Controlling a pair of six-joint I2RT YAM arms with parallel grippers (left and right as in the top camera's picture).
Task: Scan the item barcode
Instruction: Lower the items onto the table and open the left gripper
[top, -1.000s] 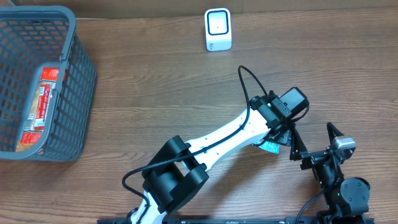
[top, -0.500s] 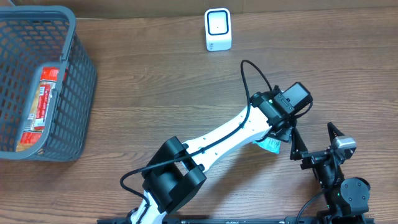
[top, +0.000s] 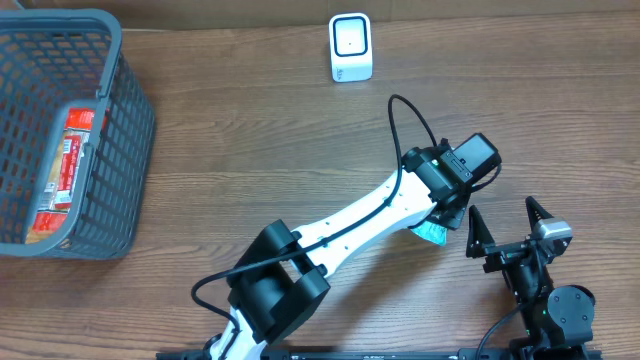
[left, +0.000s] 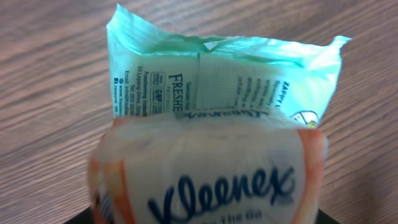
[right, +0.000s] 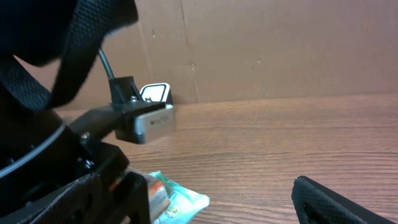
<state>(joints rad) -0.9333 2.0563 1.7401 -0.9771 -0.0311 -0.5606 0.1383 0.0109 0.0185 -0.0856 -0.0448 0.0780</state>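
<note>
A white and orange Kleenex tissue pack (left: 211, 177) fills the left wrist view, lying on top of a mint-green wipes pack (left: 224, 74) on the wooden table. My left gripper (top: 445, 217) reaches down over both packs, its fingers closing on the sides of the tissue pack (right: 158, 191). A corner of the green pack (top: 432, 234) sticks out beneath it. No barcode shows on either pack. The white scanner (top: 350, 47) stands at the far edge of the table. My right gripper (top: 502, 222) stands open just right of the packs, holding nothing.
A grey plastic basket (top: 130, 130) at the far left holds red and orange packets. A cardboard wall backs the table behind the scanner (right: 155, 93). The left arm's cable loops above its wrist.
The left gripper's jaws have narrowed around the tissue pack, and the arm rose slightly. The right arm has not moved.
</note>
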